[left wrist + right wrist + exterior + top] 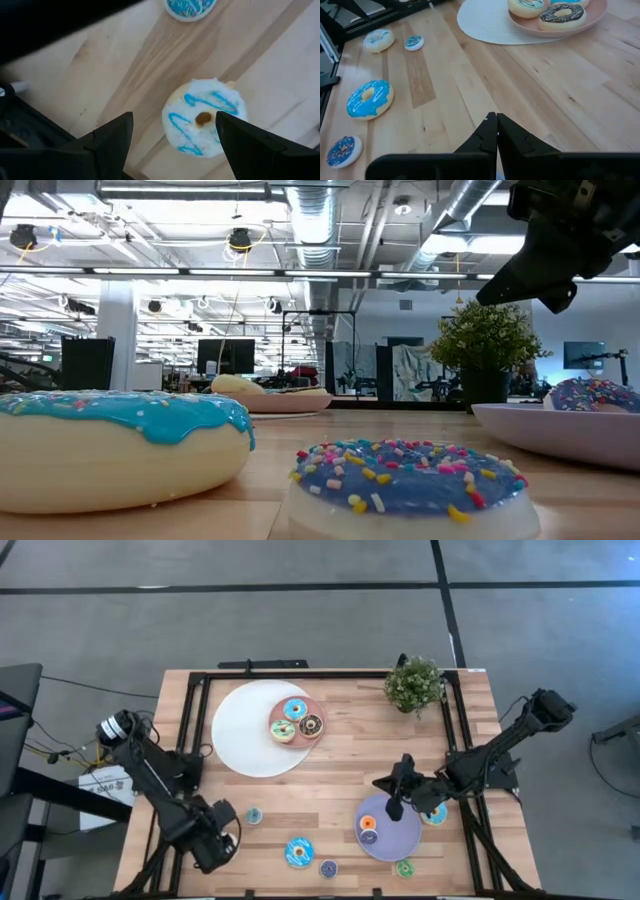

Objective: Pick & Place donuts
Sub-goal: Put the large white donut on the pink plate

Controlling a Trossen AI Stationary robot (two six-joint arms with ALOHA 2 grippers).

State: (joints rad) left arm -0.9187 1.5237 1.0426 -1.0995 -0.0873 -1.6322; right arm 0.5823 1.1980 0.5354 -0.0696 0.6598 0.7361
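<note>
Nearest the low camera, a large blue-iced donut [120,445] is lying left of a small purple one [408,480] on the table [345,775]. The left gripper [172,140] is hovering, jaws wide, near a small white donut [204,117]; closing off-centre could nudge it aside. The right gripper [496,131], jaws pressed together and empty, is hanging over the lavender plate [390,837]. No writing is readable.

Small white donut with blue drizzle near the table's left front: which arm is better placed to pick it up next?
Left, probably. The left gripper is open near the small white donut, not yet lined up with it. The right gripper is shut and sits across the table at the lavender plate.
</note>
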